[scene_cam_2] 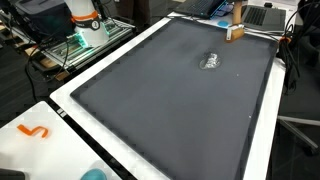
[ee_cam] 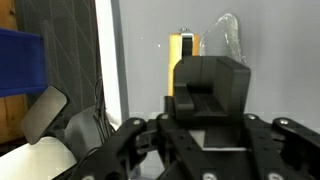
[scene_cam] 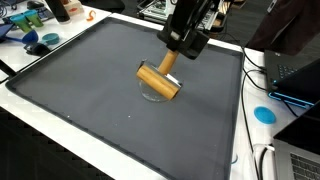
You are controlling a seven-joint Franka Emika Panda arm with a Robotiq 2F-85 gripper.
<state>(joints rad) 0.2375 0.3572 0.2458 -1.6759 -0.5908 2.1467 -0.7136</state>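
Where a dark grey mat (scene_cam: pixel 80 90) covers a white table (scene_cam: pixel 50 135), an exterior view shows the black gripper (scene_cam: pixel 176 50) reaching in from the top edge, its jaws clamped on the handle of a wooden roller (scene_cam: pixel 160 80). The roller's round barrel lies crosswise and tilted, over a clear plastic piece (scene_cam: pixel 155 95) that sits on the mat near its middle. A blue disc (scene_cam: pixel 264 113) rests on the table beside the mat, and a laptop (scene_cam: pixel 295 72) stands near it.

Looking along the mat (scene_cam_2: pixel 160 110), an exterior view shows the wooden roller (scene_cam_2: pixel 235 32) small at the far end, its handle running off the top of the frame, where the gripper is cut off. The clear plastic piece (scene_cam_2: pixel 211 62) lies on the mat, apart from the roller at this angle. An orange S-shaped piece (scene_cam_2: pixel 35 131) rests on the table at the near corner.

The wrist view is filled at its centre by a black finger (ee_cam: pixel 210 85). The yellow wood of the wooden roller (ee_cam: pixel 183 48) shows just behind it, with the clear plastic piece (ee_cam: pixel 226 35) beside that on the grey mat.
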